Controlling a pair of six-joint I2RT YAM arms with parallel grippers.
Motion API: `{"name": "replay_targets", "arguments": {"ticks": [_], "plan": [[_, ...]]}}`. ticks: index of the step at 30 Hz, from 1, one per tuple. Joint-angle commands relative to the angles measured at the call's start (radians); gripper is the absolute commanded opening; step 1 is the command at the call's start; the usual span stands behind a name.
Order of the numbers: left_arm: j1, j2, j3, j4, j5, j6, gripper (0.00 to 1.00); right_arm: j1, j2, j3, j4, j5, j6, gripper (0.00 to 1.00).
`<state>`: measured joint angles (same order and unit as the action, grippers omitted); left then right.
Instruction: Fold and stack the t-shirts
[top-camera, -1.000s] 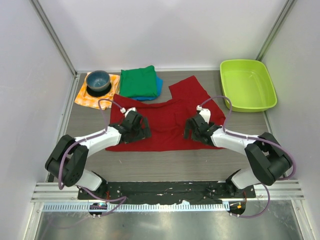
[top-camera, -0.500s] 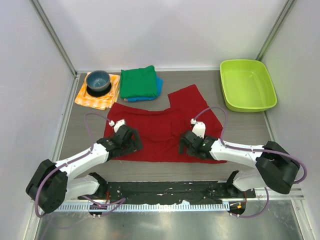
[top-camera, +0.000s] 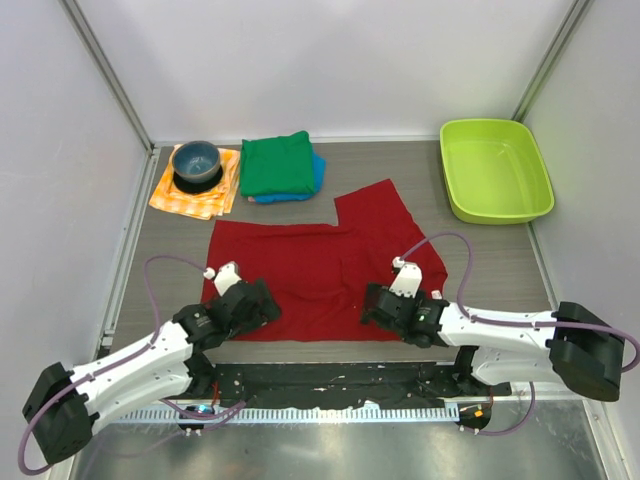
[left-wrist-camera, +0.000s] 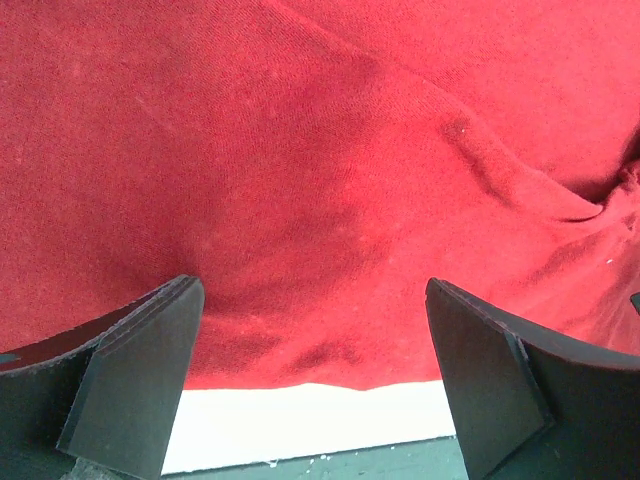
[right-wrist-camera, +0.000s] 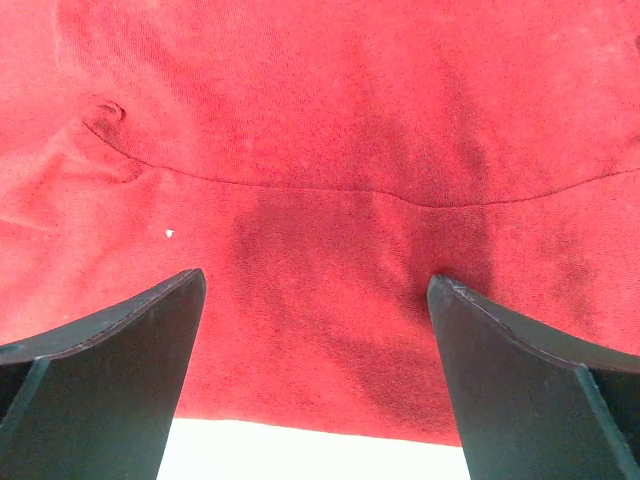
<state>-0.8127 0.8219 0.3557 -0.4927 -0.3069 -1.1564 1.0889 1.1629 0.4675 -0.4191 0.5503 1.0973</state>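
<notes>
Red t-shirt (top-camera: 320, 262) under low, wide-open left pincer (top-camera: 264, 300) and right pincer (top-camera: 373, 304).

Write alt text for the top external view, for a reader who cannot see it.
A dark red t-shirt lies spread on a grey table, with the left gripper and right gripper open over its near hem. Behind it: a folded green t-shirt on a blue t-shirt, a bowl on a checked cloth, a lime tub.
</notes>
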Motion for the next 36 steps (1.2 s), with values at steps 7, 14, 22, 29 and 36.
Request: {"name": "replay_targets", "arguments": {"ticks": [7,14,22,29,36], "plan": [[-0.088,-0.116,0.079,-0.299,-0.064,-0.111,1.00,0.164,-0.003,0.052,-0.320,-0.051,0.225,1.00],[-0.086,0.031,0.428,-0.327,-0.242,0.087,1.00,0.157,-0.017,0.391,-0.457,0.255,0.038,1.00],[0.171,0.299,0.611,-0.110,-0.160,0.325,1.00,-0.321,0.017,0.413,0.020,0.088,-0.446,1.00],[0.400,0.529,0.658,0.034,0.031,0.353,1.00,-0.658,0.374,0.623,0.197,-0.266,-0.527,0.99],[0.472,0.677,0.726,0.095,0.089,0.365,1.00,-0.670,0.647,0.773,0.227,-0.304,-0.566,0.98]]}}
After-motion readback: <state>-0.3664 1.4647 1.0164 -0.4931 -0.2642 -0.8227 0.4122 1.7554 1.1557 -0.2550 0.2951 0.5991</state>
